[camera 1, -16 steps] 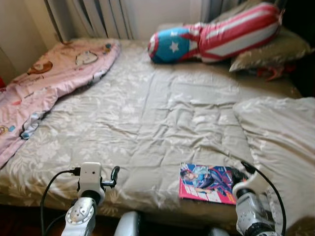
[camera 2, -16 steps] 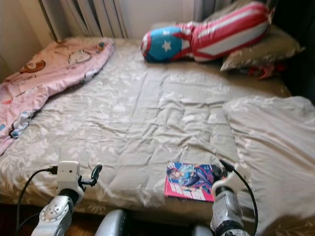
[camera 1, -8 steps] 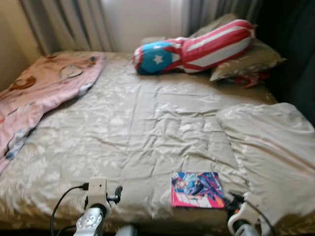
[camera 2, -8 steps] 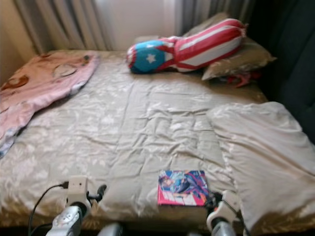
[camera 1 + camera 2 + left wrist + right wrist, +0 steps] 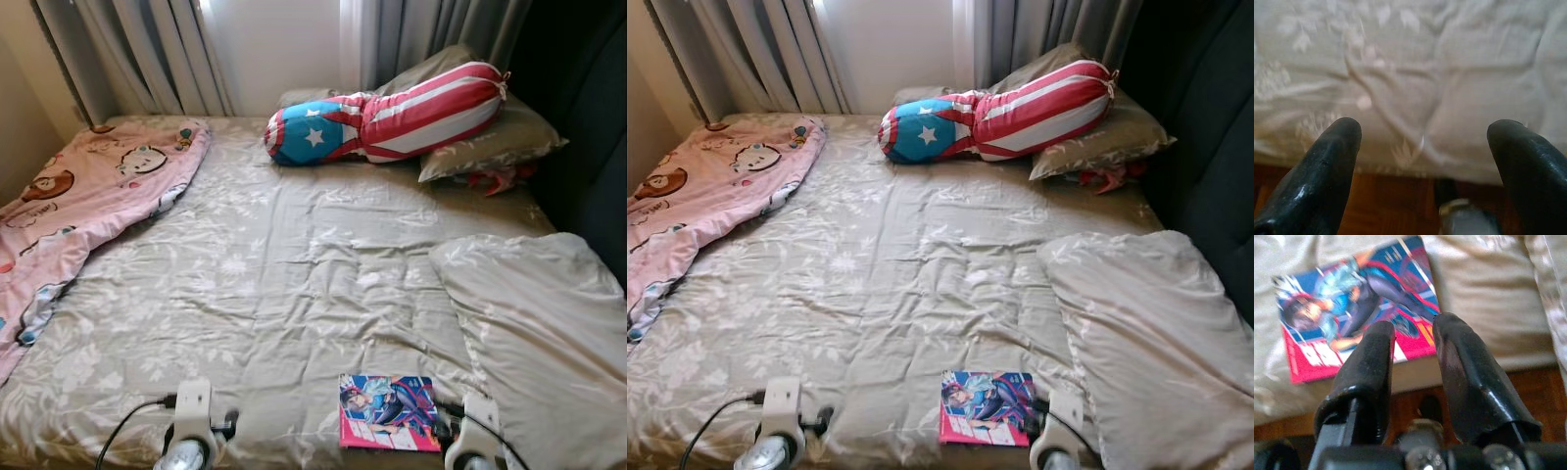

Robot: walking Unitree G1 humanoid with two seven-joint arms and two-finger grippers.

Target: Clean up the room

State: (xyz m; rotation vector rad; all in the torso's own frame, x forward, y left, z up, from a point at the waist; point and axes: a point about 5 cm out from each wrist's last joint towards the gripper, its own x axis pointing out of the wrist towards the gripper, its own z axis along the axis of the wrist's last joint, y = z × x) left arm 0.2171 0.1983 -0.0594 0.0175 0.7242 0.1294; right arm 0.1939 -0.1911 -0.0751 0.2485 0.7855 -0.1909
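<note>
From where I stand, the tidying looks barely begun: the comic book (image 5: 389, 425) lies flat on the grey bedsheet (image 5: 294, 255) at about 5 o'clock, right at the near edge of the bed, and nothing is held. The right gripper (image 5: 1413, 340) hangs over the book's near corner with its 2 fingers a narrow gap apart, gripping nothing. The left gripper (image 5: 1425, 161) sits at 7 o'clock over the sheet's edge, fingers spread wide and empty, wooden floor showing just beneath. Left to sort, I'd judge: the book, the pink blanket (image 5: 88, 196) bunched at 10 o'clock, the striped bolster (image 5: 392, 113) at 1 o'clock and the loose pillow (image 5: 539, 333) at 3 o'clock. The middle of the bed is open; the book has little margin before the drop.
</note>
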